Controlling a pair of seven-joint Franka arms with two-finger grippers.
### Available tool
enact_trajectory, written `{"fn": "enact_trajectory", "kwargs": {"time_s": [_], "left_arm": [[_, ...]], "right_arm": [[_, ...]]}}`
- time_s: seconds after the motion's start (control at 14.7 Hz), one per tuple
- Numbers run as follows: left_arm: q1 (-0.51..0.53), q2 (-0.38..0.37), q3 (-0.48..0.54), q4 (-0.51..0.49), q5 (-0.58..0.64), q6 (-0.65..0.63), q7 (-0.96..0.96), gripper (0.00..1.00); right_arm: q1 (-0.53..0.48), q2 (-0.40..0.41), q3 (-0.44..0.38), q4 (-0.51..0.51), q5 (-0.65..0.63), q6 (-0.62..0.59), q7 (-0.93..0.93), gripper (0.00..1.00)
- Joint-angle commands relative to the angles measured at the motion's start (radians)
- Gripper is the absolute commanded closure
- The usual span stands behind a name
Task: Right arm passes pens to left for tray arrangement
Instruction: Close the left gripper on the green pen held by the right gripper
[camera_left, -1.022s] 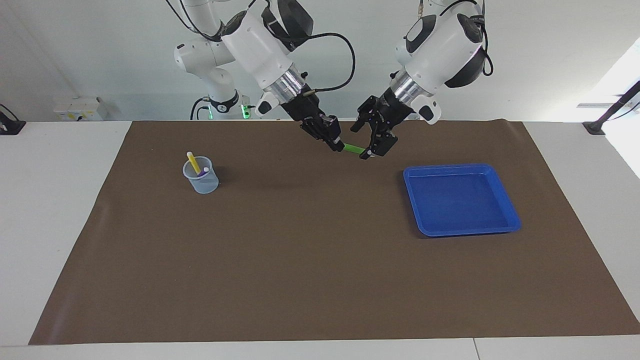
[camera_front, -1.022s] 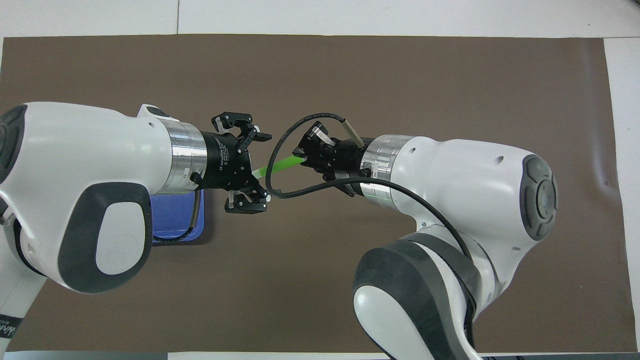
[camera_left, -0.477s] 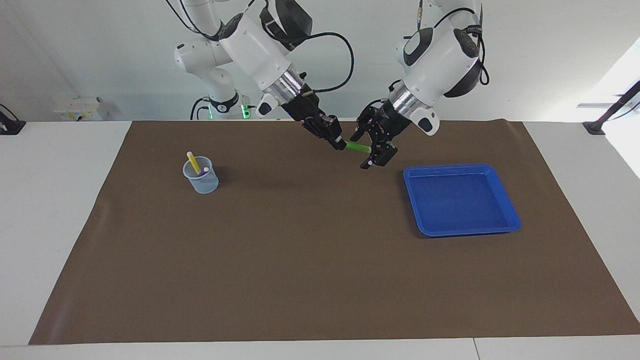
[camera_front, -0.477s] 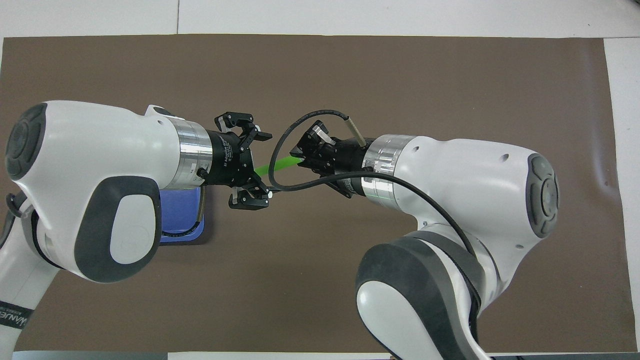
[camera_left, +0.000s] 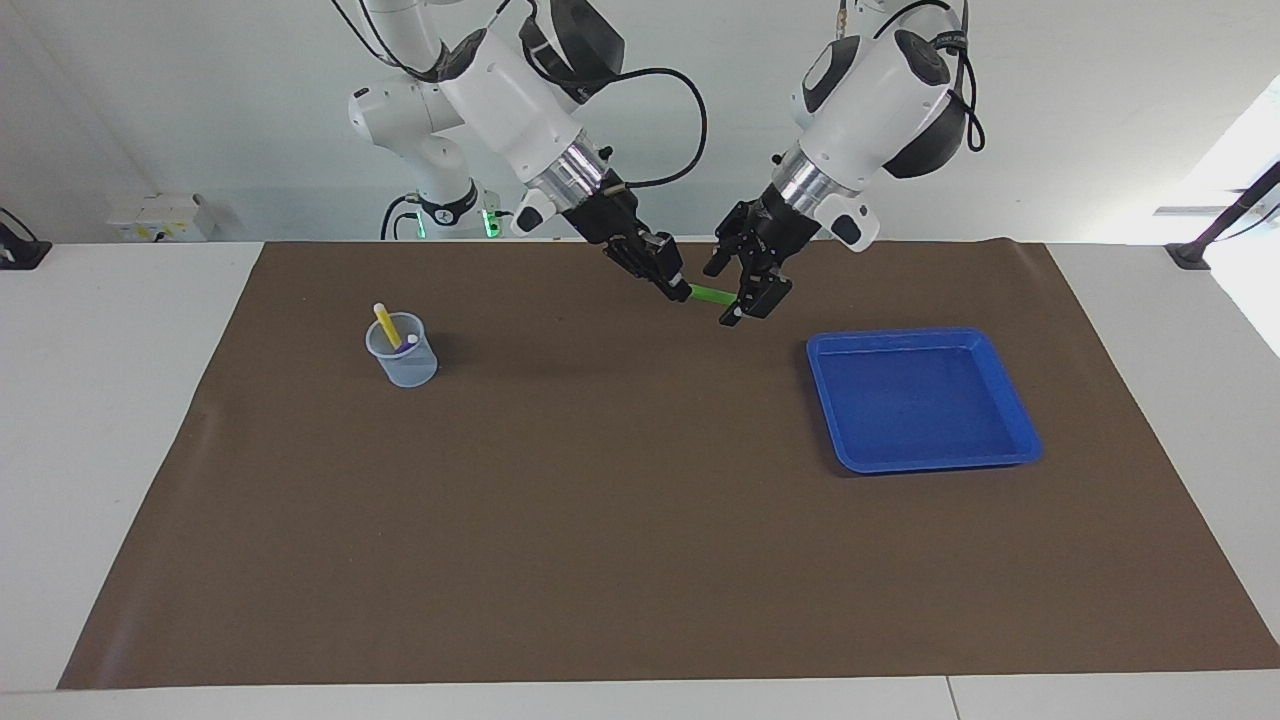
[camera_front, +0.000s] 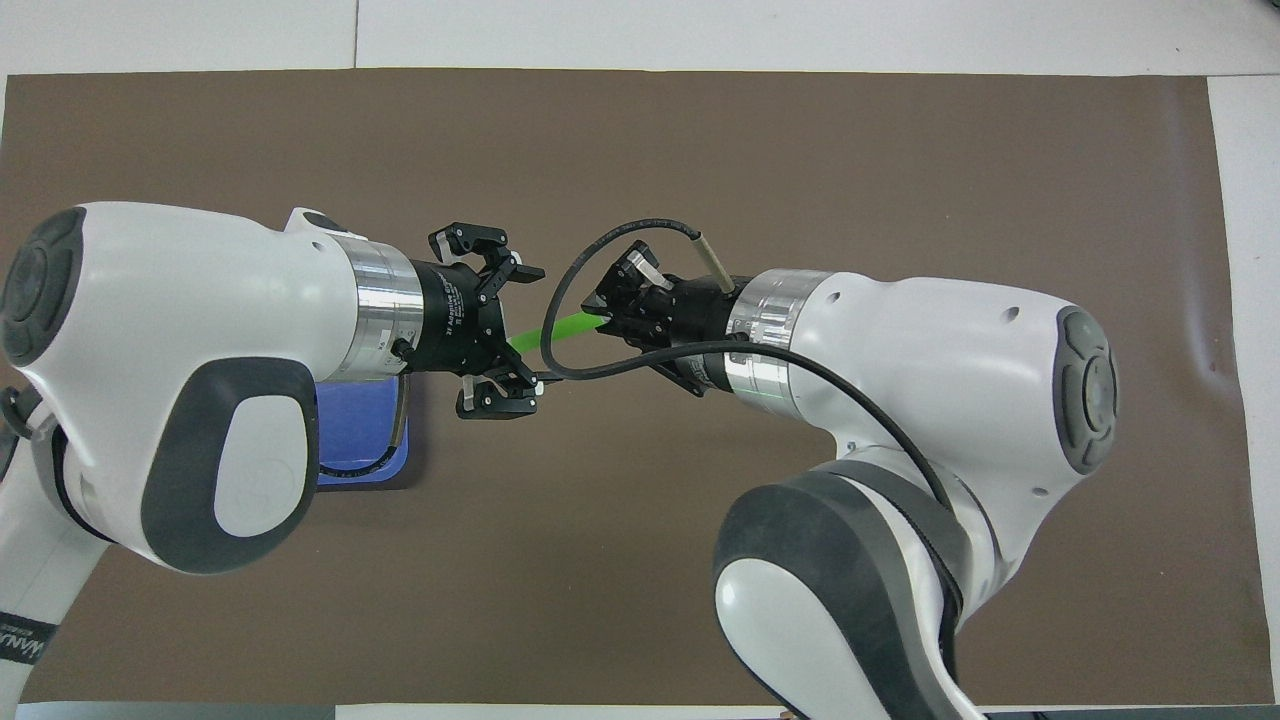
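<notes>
Facing view: my right gripper (camera_left: 678, 288) hangs in the upper middle of the frame over the brown mat (camera_left: 640, 520), clamped tight on one end of the green pen (camera_left: 712, 295). The pen sticks out level toward my left gripper (camera_left: 745, 292), just to its right in the frame, whose fingers stand wide apart around the pen's other end without pinching it. The blue tray (camera_left: 1010, 400) sits on the mat at centre right, below and to the right of my left gripper. At centre left a small clear cup (camera_left: 404, 368) holds the yellow pen (camera_left: 385, 324), leaning and poking above the rim, and the purple pen (camera_left: 408, 345), only its top showing.

Overhead view: my two arms fill the frame. The left gripper (camera_front: 512, 334) is left of centre, its fingers spread above and below the green pen (camera_front: 560, 328). The right gripper (camera_front: 605, 318) is at the centre, shut on the pen's other end. A corner of the tray (camera_front: 385, 462) peeks out under my left arm at lower left. The cup is hidden.
</notes>
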Motion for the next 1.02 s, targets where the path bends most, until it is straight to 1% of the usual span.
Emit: {"fn": "enact_trajectory", "kwargs": {"time_s": [0.0, 0.2, 0.27, 0.48, 0.61, 0.82, 0.89, 0.95], "left_arm": [[-0.024, -0.025, 0.007, -0.03, 0.031, -0.007, -0.037, 0.09], [-0.024, -0.03, 0.007, -0.038, 0.031, -0.007, -0.039, 0.12], [-0.024, -0.03, 0.007, -0.039, 0.031, -0.007, -0.04, 0.16], [-0.016, -0.028, 0.007, -0.033, 0.031, -0.007, -0.042, 0.33], [-0.01, -0.027, 0.007, -0.027, 0.03, -0.008, -0.044, 0.39], [-0.009, -0.027, 0.009, -0.025, 0.031, -0.008, -0.044, 0.44], [-0.009, -0.027, 0.009, -0.025, 0.031, -0.007, -0.044, 0.48], [-0.009, -0.027, 0.009, -0.025, 0.031, -0.007, -0.044, 0.55]], "right_arm": [[-0.002, -0.025, 0.001, -0.031, 0.027, 0.021, -0.023, 1.0], [-0.002, -0.025, 0.001, -0.031, 0.027, 0.021, -0.023, 1.0], [-0.002, -0.025, 0.001, -0.031, 0.027, 0.021, -0.023, 1.0], [-0.002, -0.025, 0.001, -0.031, 0.027, 0.019, -0.023, 1.0], [-0.002, -0.025, 0.001, -0.033, 0.027, 0.019, -0.021, 1.0], [-0.004, -0.025, 0.001, -0.031, 0.027, 0.019, -0.023, 1.0], [-0.004, -0.025, 0.001, -0.033, 0.027, 0.019, -0.023, 1.0], [-0.004, -0.025, 0.001, -0.033, 0.027, 0.019, -0.023, 1.0]]}}
